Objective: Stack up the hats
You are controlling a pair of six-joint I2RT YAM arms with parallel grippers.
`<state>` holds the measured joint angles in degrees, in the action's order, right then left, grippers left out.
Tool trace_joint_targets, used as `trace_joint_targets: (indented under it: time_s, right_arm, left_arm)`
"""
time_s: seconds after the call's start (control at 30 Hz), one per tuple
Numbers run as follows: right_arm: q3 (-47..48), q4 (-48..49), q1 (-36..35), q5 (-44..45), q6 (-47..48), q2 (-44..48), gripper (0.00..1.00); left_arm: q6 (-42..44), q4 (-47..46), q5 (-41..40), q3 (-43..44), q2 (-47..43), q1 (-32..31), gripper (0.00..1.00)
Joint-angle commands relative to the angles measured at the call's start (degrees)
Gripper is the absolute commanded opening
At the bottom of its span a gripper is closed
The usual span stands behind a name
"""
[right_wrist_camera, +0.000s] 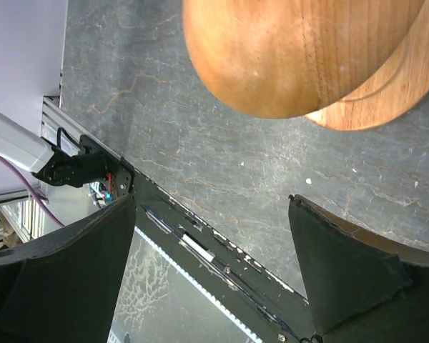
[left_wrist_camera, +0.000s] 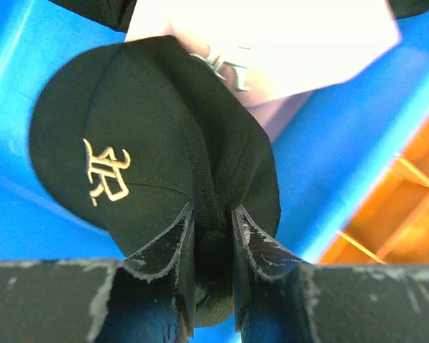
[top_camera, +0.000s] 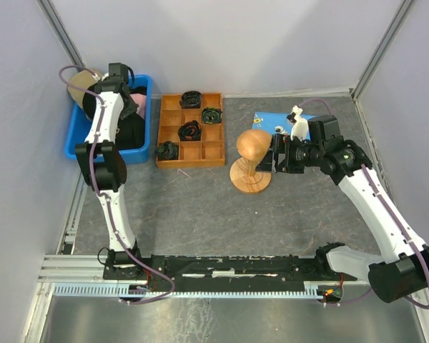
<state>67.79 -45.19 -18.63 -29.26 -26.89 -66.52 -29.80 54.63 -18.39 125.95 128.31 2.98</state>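
In the left wrist view a black hat [left_wrist_camera: 129,143] with a pale stitched emblem lies in the blue bin [left_wrist_camera: 14,57]. My left gripper [left_wrist_camera: 213,221] is shut on a fold of its black fabric. A pink hat [left_wrist_camera: 286,43] lies just beyond it. From above, the left gripper [top_camera: 129,107] reaches down into the blue bin [top_camera: 79,136], beside the pink hat [top_camera: 138,100] and black hat [top_camera: 132,132]. A tan hat [top_camera: 77,82] hangs at the bin's far left corner. My right gripper [top_camera: 275,161] stands open and empty beside the wooden hat stand [top_camera: 252,161].
A wooden compartment tray [top_camera: 191,130] holding small black coiled bundles sits right of the bin. A blue printed cloth [top_camera: 272,120] lies behind the stand. The right wrist view shows the stand's rounded head [right_wrist_camera: 300,50] and the arms' black base rail [right_wrist_camera: 200,243].
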Motion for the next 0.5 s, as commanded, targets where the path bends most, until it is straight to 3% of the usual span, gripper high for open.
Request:
trace_joint_targets:
  time_s: [0.0, 0.23, 0.47]
  right_arm:
    - [3.41, 1.86, 0.06, 0.28, 1.32, 2.27, 0.96]
    - [-0.17, 15.71, -1.28, -2.83, -5.22, 5.78, 0.99]
    - [4.08, 17.15, -6.34, 1.27, -1.73, 2.6, 0.97]
  left_arm:
    - [-7.94, 0.28, 6.71, 5.42, -12.11, 0.0, 0.03]
    - [-18.01, 0.47, 17.49, 9.98, -18.38, 0.08, 0.03]
    - [-29.65, -3.33, 28.3, 8.88, -23.55, 0.01, 0.03]
